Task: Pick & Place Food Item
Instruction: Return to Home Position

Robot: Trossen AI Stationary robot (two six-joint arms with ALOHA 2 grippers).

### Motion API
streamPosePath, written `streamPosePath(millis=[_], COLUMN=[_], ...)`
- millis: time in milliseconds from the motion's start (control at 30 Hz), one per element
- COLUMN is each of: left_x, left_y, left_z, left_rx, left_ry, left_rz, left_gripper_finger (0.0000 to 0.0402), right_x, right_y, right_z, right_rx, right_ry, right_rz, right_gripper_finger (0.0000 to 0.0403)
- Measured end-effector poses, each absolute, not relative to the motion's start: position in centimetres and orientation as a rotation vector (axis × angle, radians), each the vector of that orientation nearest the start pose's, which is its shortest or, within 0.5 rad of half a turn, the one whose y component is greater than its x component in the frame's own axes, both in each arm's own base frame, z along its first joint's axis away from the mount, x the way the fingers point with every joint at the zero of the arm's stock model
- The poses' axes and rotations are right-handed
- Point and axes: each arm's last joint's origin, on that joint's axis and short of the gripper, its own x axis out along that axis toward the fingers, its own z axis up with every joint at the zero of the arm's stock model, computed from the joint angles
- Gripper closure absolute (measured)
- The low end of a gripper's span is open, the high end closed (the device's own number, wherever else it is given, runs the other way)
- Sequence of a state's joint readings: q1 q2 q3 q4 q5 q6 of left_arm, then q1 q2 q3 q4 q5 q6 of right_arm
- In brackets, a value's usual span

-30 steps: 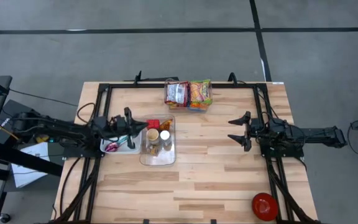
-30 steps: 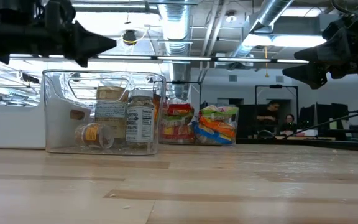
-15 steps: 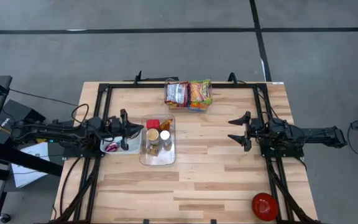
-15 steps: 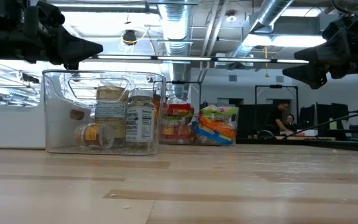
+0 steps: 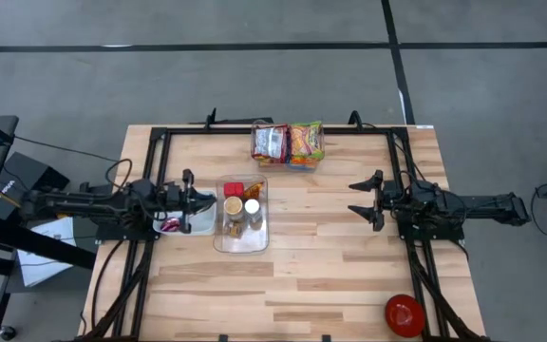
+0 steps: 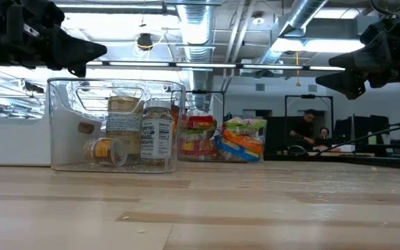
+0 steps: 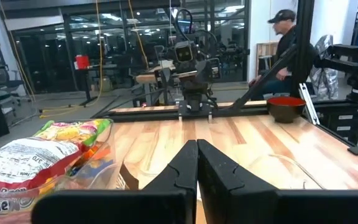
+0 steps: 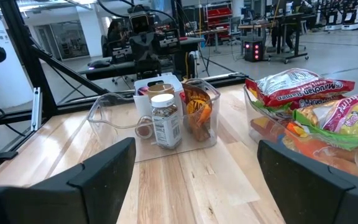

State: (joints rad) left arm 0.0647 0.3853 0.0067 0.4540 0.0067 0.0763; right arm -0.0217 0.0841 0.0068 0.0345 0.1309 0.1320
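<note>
A clear bin [image 5: 241, 215] stands on the table left of centre, holding a white-lidded spice jar [image 8: 165, 119], a second jar and a brown packet. Colourful snack bags [image 5: 288, 142] lie in another clear container at the far edge. My left gripper [image 5: 213, 197] is shut and empty, pointing level just left of the bin and above the table; it shows in its own wrist view [image 7: 197, 149] and in the low view [image 6: 101, 50]. My right gripper [image 5: 353, 199] hangs open and empty at the right, facing the bin [image 8: 196, 149].
A white tray [image 5: 182, 224] with a pink item lies under my left arm. A red bowl [image 5: 404, 314] sits at the near right corner. A black frame [image 5: 273, 129] runs around the work area. Bare wood lies between the bin and my right gripper.
My left gripper has drawn back toward the table's left edge, away from the clear bin, staying shut and empty. The bin and its jars have not moved.
</note>
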Motion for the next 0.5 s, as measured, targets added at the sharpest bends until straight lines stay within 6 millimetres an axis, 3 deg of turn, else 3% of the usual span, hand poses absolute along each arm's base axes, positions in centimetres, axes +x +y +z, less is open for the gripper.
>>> streamPosePath(millis=[500], left_x=[10.6], left_y=[0.7], left_z=[17.3], left_rx=[0.080], left_ry=[-0.062], left_rz=[0.062], left_gripper_finger=[0.0401], right_x=[10.2], right_y=[-0.6], right_z=[16.2], right_rx=[0.129], right_ry=[0.033], right_rz=[-0.155], right_gripper_finger=[0.0072])
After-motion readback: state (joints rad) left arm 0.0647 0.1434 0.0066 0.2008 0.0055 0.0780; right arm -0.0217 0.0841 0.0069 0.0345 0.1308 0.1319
